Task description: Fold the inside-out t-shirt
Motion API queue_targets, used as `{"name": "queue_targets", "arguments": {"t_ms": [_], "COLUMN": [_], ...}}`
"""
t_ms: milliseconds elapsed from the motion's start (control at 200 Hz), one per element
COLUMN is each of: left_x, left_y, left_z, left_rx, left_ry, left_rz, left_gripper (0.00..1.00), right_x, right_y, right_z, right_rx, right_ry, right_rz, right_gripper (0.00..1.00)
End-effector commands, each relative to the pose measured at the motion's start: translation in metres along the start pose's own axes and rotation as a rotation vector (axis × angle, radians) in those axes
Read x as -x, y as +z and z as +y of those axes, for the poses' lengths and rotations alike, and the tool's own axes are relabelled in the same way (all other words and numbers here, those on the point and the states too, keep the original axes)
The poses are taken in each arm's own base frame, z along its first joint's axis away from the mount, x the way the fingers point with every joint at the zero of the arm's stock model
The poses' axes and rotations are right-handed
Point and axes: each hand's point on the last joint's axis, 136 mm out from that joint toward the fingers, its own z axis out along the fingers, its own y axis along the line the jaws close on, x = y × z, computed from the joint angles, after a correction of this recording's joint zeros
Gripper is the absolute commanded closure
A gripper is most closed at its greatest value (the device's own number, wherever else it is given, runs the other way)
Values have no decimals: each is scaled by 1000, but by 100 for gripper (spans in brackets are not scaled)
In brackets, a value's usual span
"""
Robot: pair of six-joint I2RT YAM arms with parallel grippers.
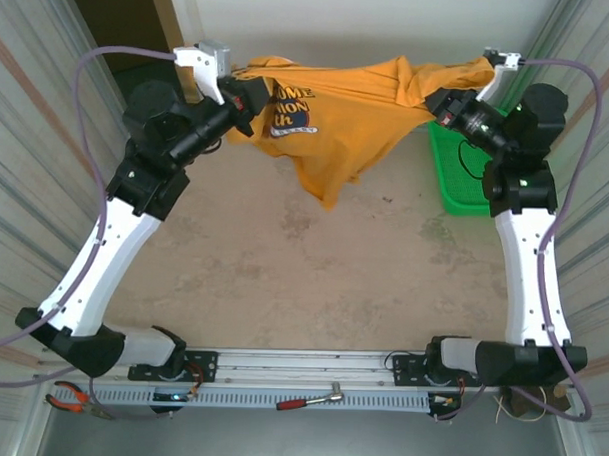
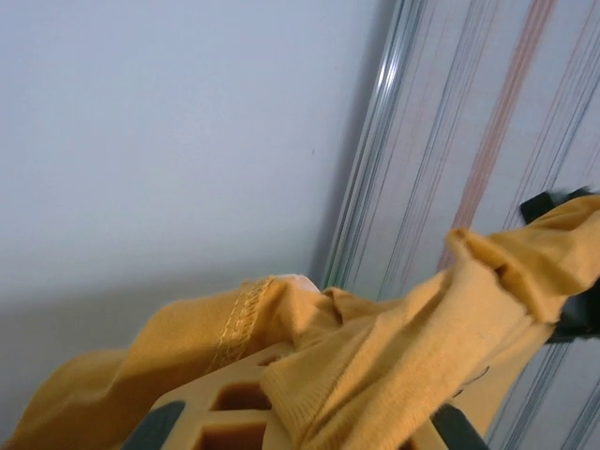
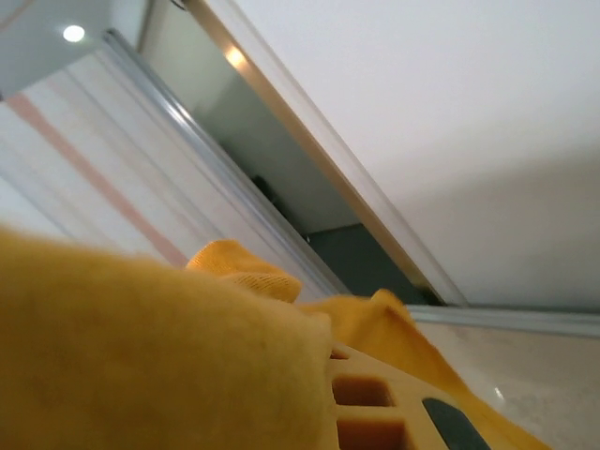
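My left gripper (image 1: pixel 247 98) and right gripper (image 1: pixel 445 103) are both pinched shut on the inside-out t-shirt (image 1: pixel 338 114), which hangs stretched between them across the frame's top (navy logo (image 1: pixel 288 115) toward upper left).

Top external: high, looking down on table (image 1: pixel 313 268). Both wrist views: close, angled upward; all share t-shirt (image 1: pixel 338 119).
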Motion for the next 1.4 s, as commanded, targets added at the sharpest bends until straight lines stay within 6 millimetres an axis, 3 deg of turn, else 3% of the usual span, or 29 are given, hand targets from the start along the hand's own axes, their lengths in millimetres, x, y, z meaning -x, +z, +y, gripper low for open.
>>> {"name": "queue_targets", "arguments": {"t_ms": [0,60,115,190,250,366,491,686,701,731,892,977,1082,1157,1293,1318,1353,1358,1383,1388,1393], "left_x": [38,14,9,32,51,52,34,-3,-5,-10,-23,-38,-77,-116,-194,-207,-230,-233,-249,-252,-255], "left_y": [-4,13,14,-5,-28,-42,-43,-59,-61,-64,-75,-69,-54,-44,-33,-31,-31,-32,-34,-35,-36], "left_z": [23,15,2,-4,0,16,13,-23,-24,-29,-56,-59,-34,-10,40,50,66,68,81,83,85], "left_rx": [103,45,28,116,130,152,128,-51,-54,-65,-153,-153,-20,113,351,382,442,455,514,525,536], "left_ry": [10,-7,36,145,105,22,-6,-146,-156,-176,-310,-395,-528,-618,-753,-786,-825,-832,-869,-877,-885], "left_rz": [-47,128,165,2,-154,-125,-55,46,49,58,82,104,168,227,301,302,308,310,318,320,321], "left_gripper": [100,100,100,100,100,100,100,100,100,100,100,100,100,100,100,100,100,100,100,100,100], "right_x": [19,15,19,38,49,54,55,59,60,62,70,74,64,40,-23,-35,-59,-56,-68,-81,-76], "right_y": [-5,-1,-9,-39,-62,-77,-85,-106,-114,-119,-125,-97,-50,-7,76,91,110,110,118,120,120], "right_z": [-25,-24,-22,-21,-21,-11,8,51,66,74,91,65,10,-44,-142,-162,-201,-197,-215,-229,-223], "right_rx": [-81,-61,-68,-137,-183,-204,-191,-190,-177,-179,-191,-181,-184,-238,-365,-396,-461,-458,-485,-506,-502], "right_ry": [6,9,-15,-54,-71,-99,-130,-230,-256,-274,-288,-206,-84,-14,34,37,68,57,73,94,85], "right_rz": [-85,-57,-76,-225,-328,-338,-332,-343,-362,-375,-378,-292,-159,-51,145,187,267,266,318,350,344], "right_gripper": [100,100,100,100,100,100,100,100,100,100,100,100,100,100,100,90,64,60,47,45,43]}}
